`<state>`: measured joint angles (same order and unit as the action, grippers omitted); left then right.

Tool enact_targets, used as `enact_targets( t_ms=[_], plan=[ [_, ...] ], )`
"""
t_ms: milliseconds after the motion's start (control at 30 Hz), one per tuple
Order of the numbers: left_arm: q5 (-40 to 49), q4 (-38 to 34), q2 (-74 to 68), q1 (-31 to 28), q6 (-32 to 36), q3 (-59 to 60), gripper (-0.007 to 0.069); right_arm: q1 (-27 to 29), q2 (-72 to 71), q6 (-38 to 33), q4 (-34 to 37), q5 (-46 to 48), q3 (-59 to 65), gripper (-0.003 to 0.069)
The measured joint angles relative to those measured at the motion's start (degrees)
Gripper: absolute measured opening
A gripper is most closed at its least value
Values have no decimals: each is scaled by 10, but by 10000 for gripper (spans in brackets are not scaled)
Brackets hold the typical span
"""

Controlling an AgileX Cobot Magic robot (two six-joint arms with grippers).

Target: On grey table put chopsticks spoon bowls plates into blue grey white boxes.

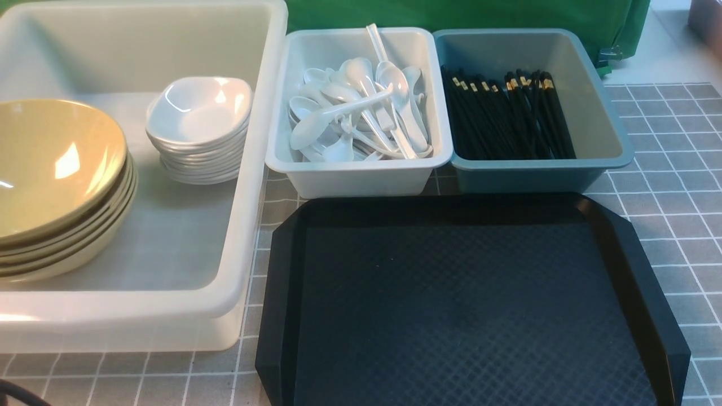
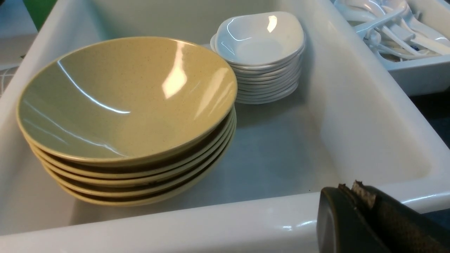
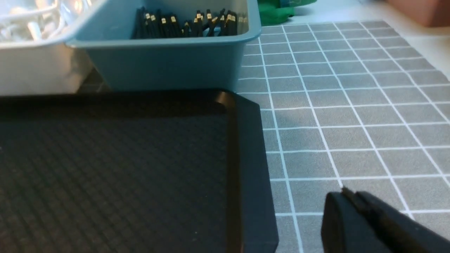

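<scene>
A stack of olive-yellow bowls (image 1: 51, 180) and a stack of small white plates (image 1: 197, 127) sit in the large milky white box (image 1: 254, 169); the left wrist view shows the bowls (image 2: 123, 105), the plates (image 2: 260, 45) and the box rim (image 2: 175, 225). White spoons (image 1: 361, 107) fill the pale grey-white box (image 1: 355, 175). Black chopsticks (image 1: 507, 113) lie in the blue-grey box (image 1: 603, 152), and both show in the right wrist view, the chopsticks (image 3: 186, 24) in their box (image 3: 158, 63). My left gripper (image 2: 348, 191) is shut and empty over the white box's near rim. My right gripper (image 3: 346, 195) is shut and empty above the grey table (image 3: 351, 105).
A black octagonal tray (image 1: 468, 299) with nothing on it lies in front of the two small boxes; its corner shows in the right wrist view (image 3: 242, 140). A green cloth (image 1: 468, 14) hangs behind the boxes. The grey table (image 1: 671, 186) extends to the right.
</scene>
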<state>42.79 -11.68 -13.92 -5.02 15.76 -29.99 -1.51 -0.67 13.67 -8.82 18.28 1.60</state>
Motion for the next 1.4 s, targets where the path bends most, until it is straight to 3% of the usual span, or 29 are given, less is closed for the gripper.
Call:
enact_targets(
  t_ms=[667,1000,1400],
  plan=[
    [1,0,0,0,0,0,-11,2,0,-4,0,0,0,45],
    [3,0,0,0,1,0,-11,57,0,-4,-1,0,0,59],
    [3,0,0,0,1,0,-11,58,0,-4,-2,0,0,70]
  ],
)
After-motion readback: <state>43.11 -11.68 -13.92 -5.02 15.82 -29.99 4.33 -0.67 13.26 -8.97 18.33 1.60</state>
